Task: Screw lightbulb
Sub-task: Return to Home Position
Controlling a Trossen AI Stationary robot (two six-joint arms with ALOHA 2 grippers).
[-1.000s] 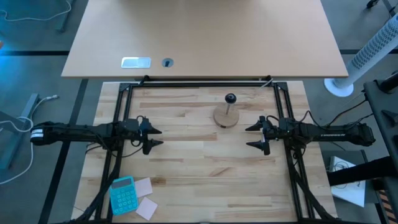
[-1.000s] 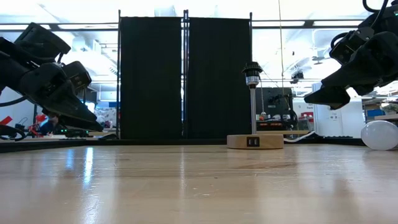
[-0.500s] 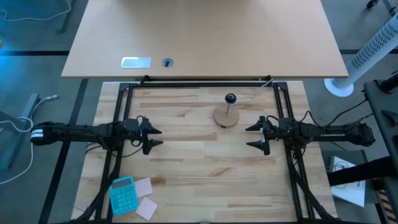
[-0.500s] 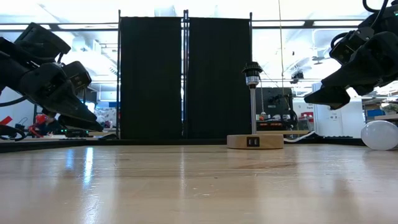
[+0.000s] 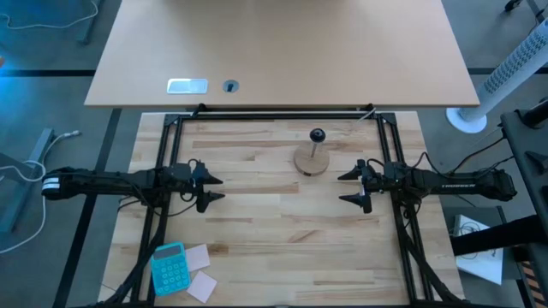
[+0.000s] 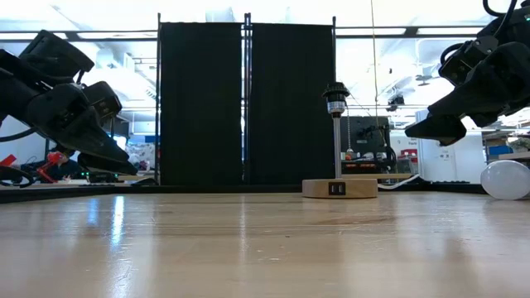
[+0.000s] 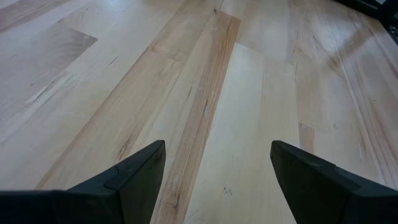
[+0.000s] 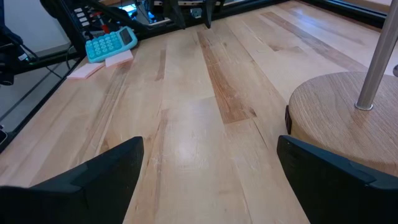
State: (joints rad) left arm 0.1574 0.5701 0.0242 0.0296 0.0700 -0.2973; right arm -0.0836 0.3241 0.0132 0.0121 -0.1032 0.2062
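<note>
Hovering over the left side of the table (image 5: 274, 248), the left gripper (image 5: 222, 188) is holding its fingers wide apart with nothing between them, pointing toward centre. The lamp stand (image 5: 312, 160) is standing upright right of centre, its socket (image 5: 317, 135) bare. The right gripper (image 5: 340, 188) is hanging near the stand, fingers also spread and empty. The lightbulb (image 6: 507, 180) is lying on the table at the far right of the low view, below the right gripper and back toward its wrist. The high view isn't showing it. I'm judging the right arm nearer. Glossy white globe, neck hidden, so I can't read its axis.
</note>
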